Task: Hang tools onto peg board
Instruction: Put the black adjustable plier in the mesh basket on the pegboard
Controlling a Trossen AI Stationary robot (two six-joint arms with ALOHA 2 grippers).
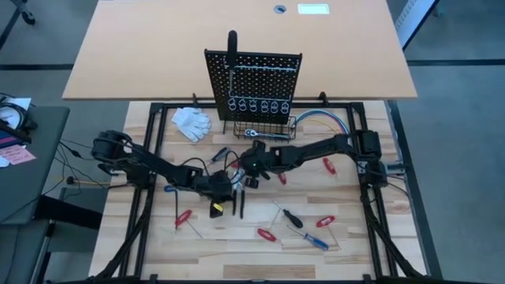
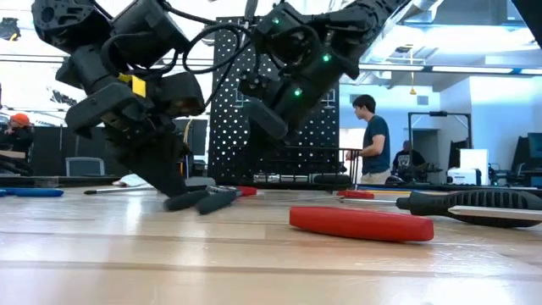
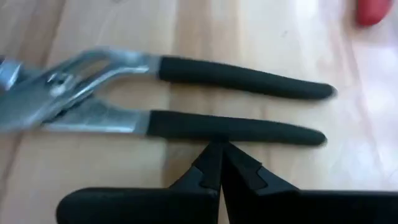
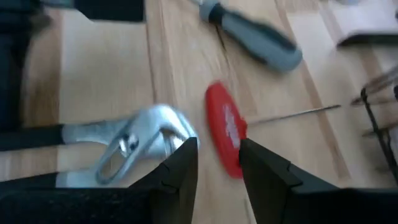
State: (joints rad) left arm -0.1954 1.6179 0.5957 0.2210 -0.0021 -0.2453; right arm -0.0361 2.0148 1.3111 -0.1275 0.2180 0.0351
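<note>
The black-handled pliers point(image 1: 240, 202) lie flat on the wooden table, handles toward the near edge point(image 3: 242, 78). My left gripper point(image 1: 233, 194) is shut, its tips down at the pliers' handles point(image 2: 196, 202). My right gripper point(image 1: 251, 175) hovers open above the pliers' chrome head point(image 4: 146, 134), and a short red-handled screwdriver point(image 4: 226, 137) lies on the table past the gap between its fingers. The black peg board point(image 1: 252, 79) stands upright at the far side, with silver rings and a wire basket point(image 1: 260, 126) at its base. My left gripper comes slanting down with its shut fingertips point(image 3: 217, 155) at the middle of one black handle point(image 3: 249, 129) of the pliers, across its length. I cannot tell whether the tips touch the handle. The pliers lie flat on the table.
A chrome ratchet wrench point(image 1: 264, 135) lies by the basket, white gloves point(image 1: 192, 122) to its left and coloured cables point(image 1: 323, 118) to its right. Red-handled screwdrivers point(image 1: 183, 217) point(image 1: 266, 233) point(image 1: 325, 221), a black one point(image 1: 292, 218) and a blue one point(image 1: 316, 239) lie nearer. People stand beyond the table point(image 2: 370, 135).
</note>
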